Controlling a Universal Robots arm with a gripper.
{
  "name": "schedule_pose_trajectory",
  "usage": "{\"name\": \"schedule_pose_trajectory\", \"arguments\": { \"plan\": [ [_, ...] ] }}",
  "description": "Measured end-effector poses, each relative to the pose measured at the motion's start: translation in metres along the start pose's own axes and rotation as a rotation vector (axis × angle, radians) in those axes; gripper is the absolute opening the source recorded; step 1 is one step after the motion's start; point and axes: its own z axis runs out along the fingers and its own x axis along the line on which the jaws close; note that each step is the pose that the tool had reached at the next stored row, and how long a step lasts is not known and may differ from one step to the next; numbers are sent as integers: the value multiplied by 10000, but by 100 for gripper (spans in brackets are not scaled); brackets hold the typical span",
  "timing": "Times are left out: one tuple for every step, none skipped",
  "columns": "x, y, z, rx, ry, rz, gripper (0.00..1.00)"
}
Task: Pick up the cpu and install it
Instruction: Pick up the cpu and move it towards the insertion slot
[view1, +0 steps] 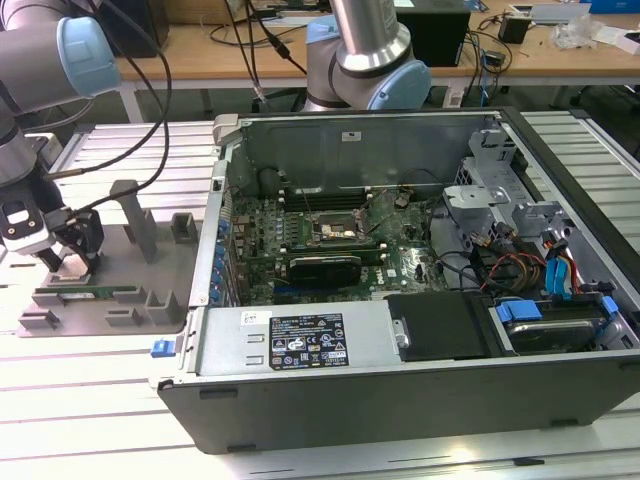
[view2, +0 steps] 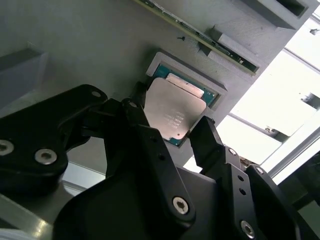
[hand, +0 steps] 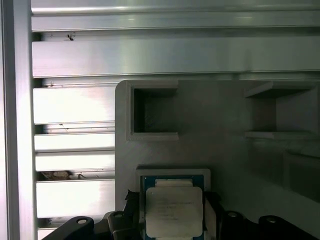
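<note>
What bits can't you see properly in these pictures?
- First wrist view: the cpu runs off the picture's edge, so part of it is cut off.
- Second wrist view: the gripper hides the near end of the cpu's pocket in the grey tray.
- Exterior view: the socket inside the computer case is too small to tell whether it is empty.
</note>
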Motion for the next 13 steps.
{"name": "schedule_pose_trajectory", "arguments": {
  "plan": [
    [0,0,0,0,0,0,62],
    [0,0,-1,0,0,0,62],
    [0,0,-2,1,1,-1,60],
    [0,0,-2,1,1,0,55],
    [0,0,-3,0,0,0,55],
    [0,0,-3,-1,-1,0,55],
    [0,0,-4,0,0,0,55],
    [0,0,-8,0,1,0,55],
    [0,0,-21,3,5,0,55],
    [-1,0,-46,1,2,0,55],
    [-1,0,-65,1,1,0,55],
    [-2,1,-90,1,1,0,55],
    [-3,1,-124,0,0,0,55]
  ]
}}
